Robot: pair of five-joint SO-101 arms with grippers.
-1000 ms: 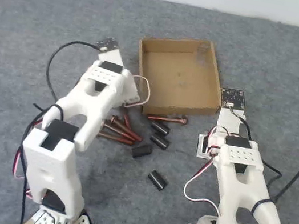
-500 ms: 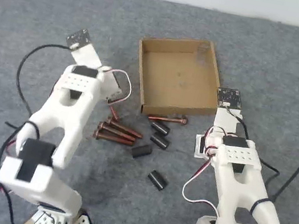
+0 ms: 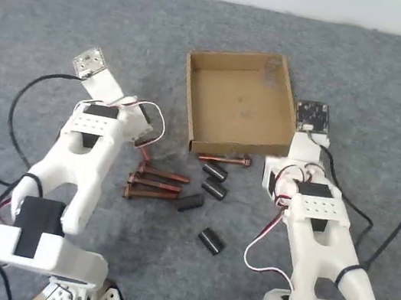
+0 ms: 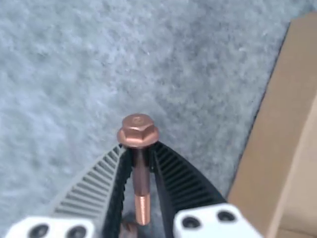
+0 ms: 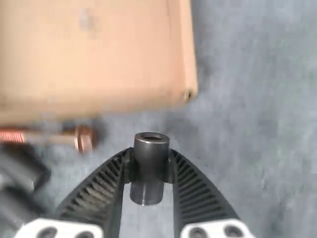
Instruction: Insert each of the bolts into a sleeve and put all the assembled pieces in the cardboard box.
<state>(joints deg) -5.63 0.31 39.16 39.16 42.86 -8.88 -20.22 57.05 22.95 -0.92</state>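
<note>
Left gripper (image 4: 139, 151): clamped on a copper hex-head bolt (image 4: 138, 134).
Right gripper (image 5: 148, 161): pinching a black cylindrical sleeve (image 5: 151, 145), open end showing.
Brown cardboard box (image 3: 190, 90): upper centre of the high view.
Risk: we judge that a skewed approach could jam the threads or twist a part loose.

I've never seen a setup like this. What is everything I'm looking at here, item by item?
cardboard box: one, brown, open, nothing seen inside, far middle of the table.
piled bolts: three as far as I can tell, copper, beside the left arm.
single bolt: one, copper, along the box's near wall.
held bolt: one, copper, in the left gripper.
loose sleeves: four, black, between the arms.
held sleeve: one, black, in the right gripper.
carpet: one, grey, covering the table.
left arm: one, white.
right arm: one, white.
left gripper: one, black fingers.
right gripper: one, black fingers.
</note>
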